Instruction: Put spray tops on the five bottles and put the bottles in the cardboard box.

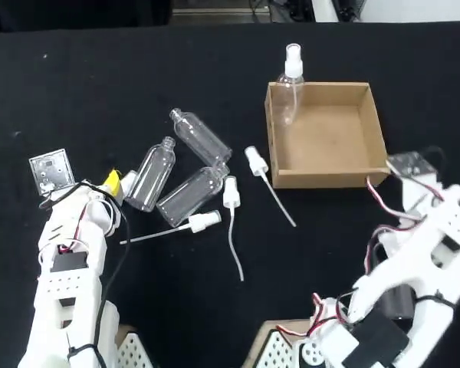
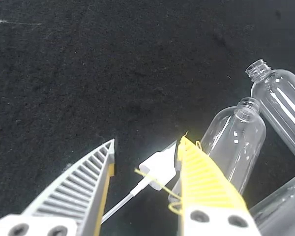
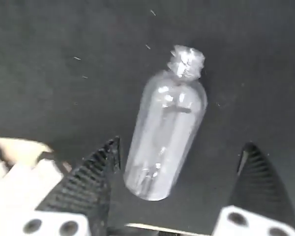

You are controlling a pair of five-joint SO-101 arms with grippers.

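Observation:
Three clear bottles without tops [image 1: 152, 175], [image 1: 201, 136], [image 1: 192, 195] lie left of the cardboard box [image 1: 372, 130]. A bottle fitted with a spray top [image 1: 290, 84] stands in the box's far left corner. Three loose spray tops [image 1: 203, 222], [image 1: 231, 193], [image 1: 254, 161] with long tubes lie in front of the bottles. My left gripper [image 2: 147, 142] is open around another white spray top [image 2: 160, 167], which sits against the yellow finger [image 2: 201, 177], next to a bottle [image 2: 236, 142]. My right gripper [image 3: 182, 145] is open, hanging above a lying clear bottle [image 3: 169, 132].
The table is covered in black cloth. In the high view the left arm [image 1: 69, 261] comes in from the front left and the right arm [image 1: 429, 238] from the front right, close to the box's front right corner. Open cloth lies behind the bottles.

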